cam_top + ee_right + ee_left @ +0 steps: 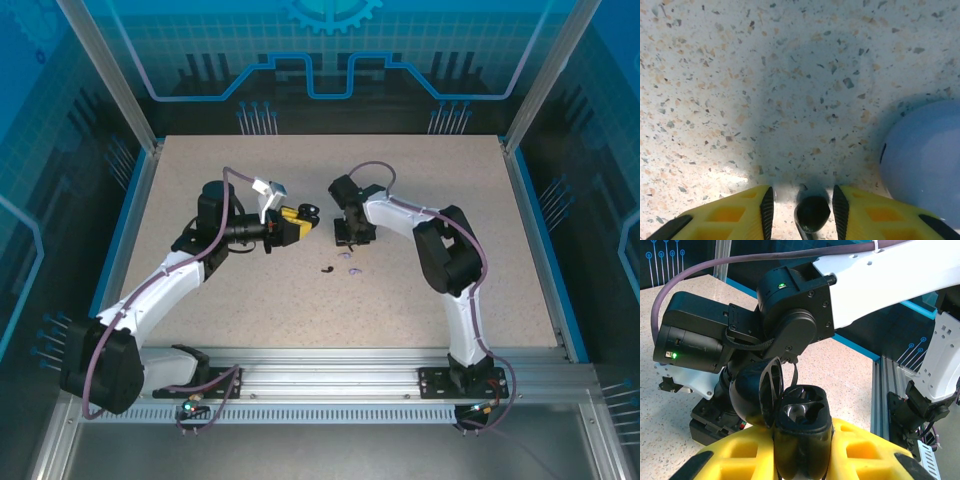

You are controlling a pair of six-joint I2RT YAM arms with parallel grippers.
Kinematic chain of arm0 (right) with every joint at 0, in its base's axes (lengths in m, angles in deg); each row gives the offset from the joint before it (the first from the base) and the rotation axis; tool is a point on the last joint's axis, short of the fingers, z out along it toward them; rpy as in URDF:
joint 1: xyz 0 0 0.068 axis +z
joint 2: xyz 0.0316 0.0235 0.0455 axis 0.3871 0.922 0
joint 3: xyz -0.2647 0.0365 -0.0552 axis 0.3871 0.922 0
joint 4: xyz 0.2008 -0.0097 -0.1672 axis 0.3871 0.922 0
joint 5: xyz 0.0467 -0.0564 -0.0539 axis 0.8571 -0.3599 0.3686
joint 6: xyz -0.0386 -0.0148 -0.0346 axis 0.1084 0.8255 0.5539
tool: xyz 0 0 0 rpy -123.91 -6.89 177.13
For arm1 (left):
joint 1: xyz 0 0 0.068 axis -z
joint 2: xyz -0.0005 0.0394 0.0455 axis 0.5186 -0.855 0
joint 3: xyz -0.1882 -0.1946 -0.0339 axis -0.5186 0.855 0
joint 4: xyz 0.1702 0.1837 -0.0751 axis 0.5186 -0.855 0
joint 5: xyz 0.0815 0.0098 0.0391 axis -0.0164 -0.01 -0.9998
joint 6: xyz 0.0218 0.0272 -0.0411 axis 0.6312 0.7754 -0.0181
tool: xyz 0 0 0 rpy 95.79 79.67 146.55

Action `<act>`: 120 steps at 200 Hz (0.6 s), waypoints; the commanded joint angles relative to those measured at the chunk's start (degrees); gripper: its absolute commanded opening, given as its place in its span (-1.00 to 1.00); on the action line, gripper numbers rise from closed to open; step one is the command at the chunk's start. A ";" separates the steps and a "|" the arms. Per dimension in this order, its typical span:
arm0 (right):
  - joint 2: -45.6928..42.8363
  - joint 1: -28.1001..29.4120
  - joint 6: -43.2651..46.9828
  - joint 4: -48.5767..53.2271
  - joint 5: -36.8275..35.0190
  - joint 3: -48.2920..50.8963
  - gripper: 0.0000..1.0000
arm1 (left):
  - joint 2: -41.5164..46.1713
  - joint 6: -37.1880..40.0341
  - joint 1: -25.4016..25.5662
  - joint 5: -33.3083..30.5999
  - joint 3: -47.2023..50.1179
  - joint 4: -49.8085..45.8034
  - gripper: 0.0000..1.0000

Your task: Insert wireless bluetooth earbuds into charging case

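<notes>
My left gripper (293,224) is shut on a black charging case (802,425), held upright between its yellow fingers (865,450). The case's lid (765,392) is flipped open to the left and its sockets face the camera. My right gripper (802,212) points straight down at the table with its jaws apart. A black earbud (813,212) sits between the pads (767,207) with a gap on each side. A lavender case (925,160) lies just to its right. On the table lie another black earbud (328,270) and lavender earbuds (352,268).
The speckled tabletop (450,190) is bordered by blue edges and an aluminium frame. The right arm's wrist (790,315) looms close behind the held case in the left wrist view. An aluminium rail (330,375) runs along the near edge.
</notes>
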 commanded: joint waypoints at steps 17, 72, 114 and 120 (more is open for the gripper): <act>1.69 -0.44 0.81 2.26 -0.61 -1.27 -0.23 | 1.08 0.12 -0.61 0.90 -1.71 -1.10 -0.57; 1.64 -0.27 2.77 3.93 0.29 -0.51 -0.28 | 0.89 0.12 -0.61 0.91 -1.80 -1.10 -0.57; 1.99 -0.08 4.09 6.04 0.23 -1.67 -0.29 | 0.89 0.12 -0.62 0.91 -1.90 -1.27 -0.57; 2.05 -0.01 4.22 6.22 0.29 -1.83 -0.30 | 0.89 0.12 -0.62 0.91 -1.89 -1.27 -0.57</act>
